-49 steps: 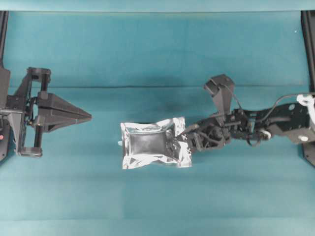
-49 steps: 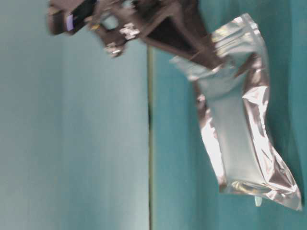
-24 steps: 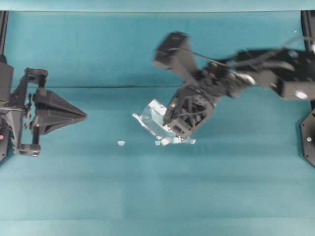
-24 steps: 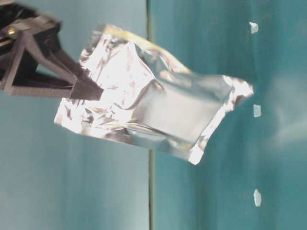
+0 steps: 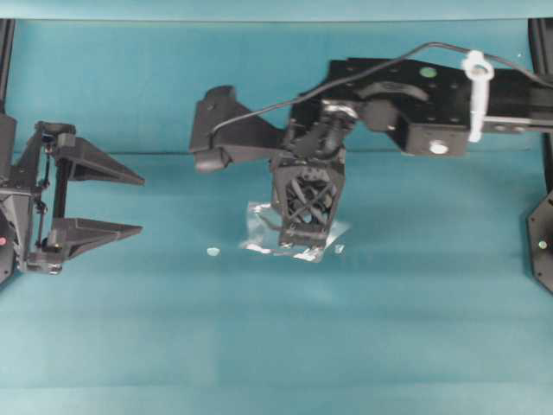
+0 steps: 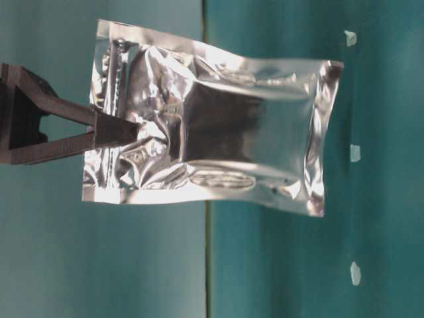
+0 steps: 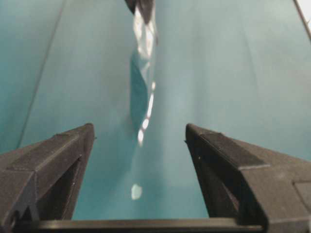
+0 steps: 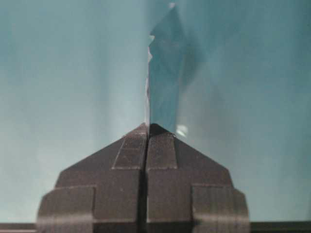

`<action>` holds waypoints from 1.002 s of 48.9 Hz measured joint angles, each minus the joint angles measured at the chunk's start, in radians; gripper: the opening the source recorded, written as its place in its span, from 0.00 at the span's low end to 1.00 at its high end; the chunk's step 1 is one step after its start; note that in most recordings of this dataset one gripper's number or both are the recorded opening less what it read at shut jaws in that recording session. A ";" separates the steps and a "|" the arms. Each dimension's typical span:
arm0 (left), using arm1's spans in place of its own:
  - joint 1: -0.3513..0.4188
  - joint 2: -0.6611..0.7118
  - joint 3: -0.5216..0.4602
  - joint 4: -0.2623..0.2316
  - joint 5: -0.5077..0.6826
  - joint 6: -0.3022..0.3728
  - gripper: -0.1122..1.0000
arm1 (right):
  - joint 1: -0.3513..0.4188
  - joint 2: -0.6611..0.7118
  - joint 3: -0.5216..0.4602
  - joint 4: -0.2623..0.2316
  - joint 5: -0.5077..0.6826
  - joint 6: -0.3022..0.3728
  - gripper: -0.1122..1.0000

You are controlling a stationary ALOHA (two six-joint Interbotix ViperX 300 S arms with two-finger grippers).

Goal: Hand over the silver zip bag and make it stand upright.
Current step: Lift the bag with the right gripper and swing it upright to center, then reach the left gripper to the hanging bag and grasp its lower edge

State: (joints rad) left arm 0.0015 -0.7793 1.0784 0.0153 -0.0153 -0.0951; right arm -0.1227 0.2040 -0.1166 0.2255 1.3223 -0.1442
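The silver zip bag (image 6: 218,126) hangs edge-down from my right gripper (image 6: 129,129), which is shut on one short edge of it. From overhead the right gripper (image 5: 302,246) points straight down over the middle of the table, and only slivers of the bag (image 5: 257,226) show beside it. The right wrist view has the shut fingertips pinching the bag (image 8: 163,82), seen edge-on. My left gripper (image 5: 142,206) stands open at the far left, well apart from the bag. Its view looks between the open fingers (image 7: 58,155) at the thin hanging bag (image 7: 145,43).
Teal cloth covers the table (image 5: 173,328). Small white specks lie on it, one (image 5: 212,252) left of the bag and one (image 5: 339,248) right of it. The right arm and its cable (image 5: 406,104) span the upper right.
My right arm has lifted the bag off the cloth and turned the wrist down, so the bag now hangs vertically. My left gripper has gone from shut to open.
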 measured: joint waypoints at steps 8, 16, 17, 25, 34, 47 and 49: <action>0.000 0.000 0.009 0.000 0.005 0.000 0.87 | 0.000 0.015 -0.008 -0.029 0.008 -0.034 0.05; 0.006 0.002 0.017 0.002 0.005 -0.008 0.87 | 0.008 0.031 -0.008 -0.058 -0.014 -0.067 0.05; 0.006 0.002 0.020 0.002 0.003 -0.009 0.87 | 0.009 0.032 -0.008 -0.060 -0.018 -0.069 0.05; 0.012 0.015 0.038 0.000 -0.005 -0.038 0.87 | 0.020 0.049 -0.008 -0.064 -0.041 -0.072 0.05; 0.015 0.046 0.061 0.000 -0.041 -0.040 0.87 | 0.025 0.058 -0.015 -0.064 -0.063 -0.072 0.05; 0.020 0.109 0.066 0.000 -0.086 -0.040 0.87 | 0.038 0.072 -0.038 -0.066 -0.060 -0.072 0.05; 0.021 0.117 0.067 0.000 -0.089 -0.040 0.87 | 0.041 0.075 -0.041 -0.066 -0.058 -0.072 0.05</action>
State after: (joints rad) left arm 0.0230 -0.6627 1.1459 0.0153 -0.1043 -0.1350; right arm -0.0813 0.2792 -0.1580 0.1595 1.2640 -0.2163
